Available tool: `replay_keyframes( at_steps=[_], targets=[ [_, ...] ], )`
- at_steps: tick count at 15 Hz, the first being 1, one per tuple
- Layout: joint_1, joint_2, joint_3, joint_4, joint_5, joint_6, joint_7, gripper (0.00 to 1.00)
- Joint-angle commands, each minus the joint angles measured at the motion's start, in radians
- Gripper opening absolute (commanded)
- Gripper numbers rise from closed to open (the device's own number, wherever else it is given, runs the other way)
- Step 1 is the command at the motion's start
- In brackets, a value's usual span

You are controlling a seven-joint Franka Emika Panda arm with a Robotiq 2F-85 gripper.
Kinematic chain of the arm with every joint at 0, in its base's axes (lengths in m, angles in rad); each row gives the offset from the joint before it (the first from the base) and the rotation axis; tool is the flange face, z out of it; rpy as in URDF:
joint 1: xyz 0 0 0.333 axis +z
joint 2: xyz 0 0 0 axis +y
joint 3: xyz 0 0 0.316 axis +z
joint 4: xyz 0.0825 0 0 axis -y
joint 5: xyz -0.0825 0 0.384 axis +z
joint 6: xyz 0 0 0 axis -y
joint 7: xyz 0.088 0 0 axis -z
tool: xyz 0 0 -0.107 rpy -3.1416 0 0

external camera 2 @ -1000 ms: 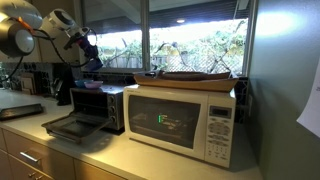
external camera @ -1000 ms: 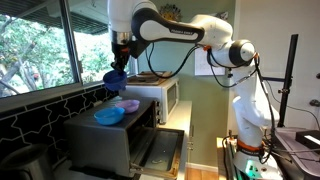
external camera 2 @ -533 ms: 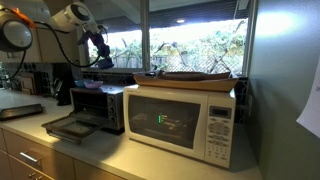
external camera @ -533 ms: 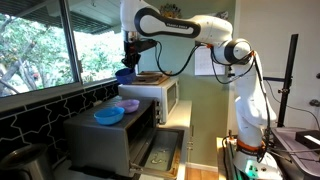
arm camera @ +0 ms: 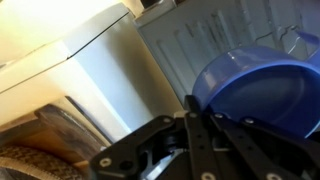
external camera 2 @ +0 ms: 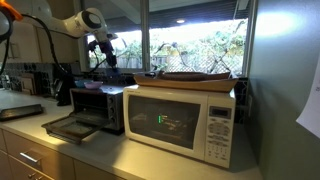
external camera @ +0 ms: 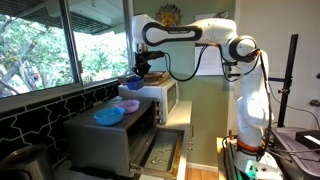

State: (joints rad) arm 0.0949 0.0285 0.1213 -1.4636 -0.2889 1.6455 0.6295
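Claw (arm camera: pixel 198 122) clamped on rim of blue bowl (arm camera: pixel 255 90), bowl held in air above toaster oven (external camera: pixel 100 140), near upper left corner of microwave (external camera: pixel 165 98).

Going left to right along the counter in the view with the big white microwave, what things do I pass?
Flat dark thing → toaster oven with its door open → white microwave → sheet of paper. The gripper holding the blue bowl is up high, overlapping them, so I skip it.
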Motion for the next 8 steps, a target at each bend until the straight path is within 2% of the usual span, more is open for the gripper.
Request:
replay_keyframes(
  at_steps=[1,3,8],
  targets=[
    [-0.025,-0.112,-0.024,-0.21,0.044,0.107,0.094,0.01],
    [-0.026,-0.127,-0.034,-0.258,0.036,0.131,0.166,0.01],
    [-0.029,-0.149,-0.034,-0.331,0.072,0.161,0.254,0.01]
  ],
)
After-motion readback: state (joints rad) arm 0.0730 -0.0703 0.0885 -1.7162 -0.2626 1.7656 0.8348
